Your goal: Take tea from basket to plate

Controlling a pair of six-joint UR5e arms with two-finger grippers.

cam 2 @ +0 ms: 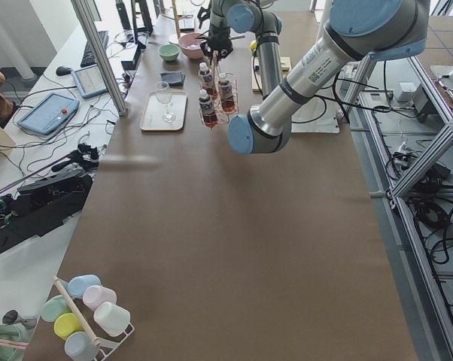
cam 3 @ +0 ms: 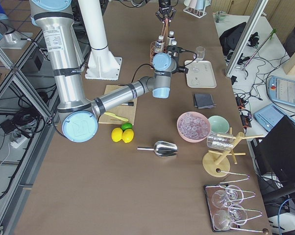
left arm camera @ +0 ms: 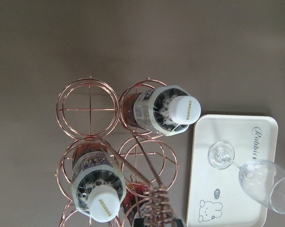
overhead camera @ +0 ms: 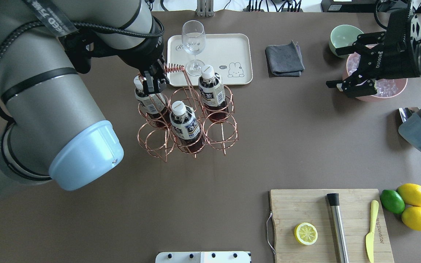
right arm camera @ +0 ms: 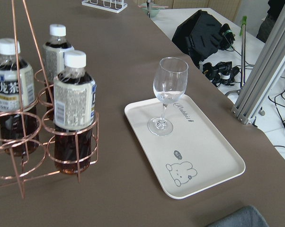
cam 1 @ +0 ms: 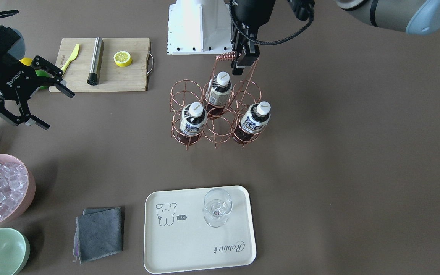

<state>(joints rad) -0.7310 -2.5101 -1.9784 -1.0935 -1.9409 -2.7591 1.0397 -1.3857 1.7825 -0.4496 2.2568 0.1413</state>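
Brown worktop [cam 1: 357,172]. The plate [cam 1: 189,244] sits on its operator side and carries 1 stemmed glass [cam 1: 217,206], no tea. The basket [left arm camera: 88,109] hangs in the air apart from the plate, toward the robot, and has 6 rings. Left gripper [cam 1: 245,61] is over the basket, jaws clamped on the coil of its handle [cam 1: 225,57]. Right gripper [cam 1: 56,110] hangs well off to the side near the cutting board [cam 1: 128,78], jaws wide apart, empty. All 3 tea bottles are in the rings: 1 in the robot-side middle [cam 1: 218,89], 2 in the plate-side corners [cam 1: 192,120] [cam 1: 255,118].
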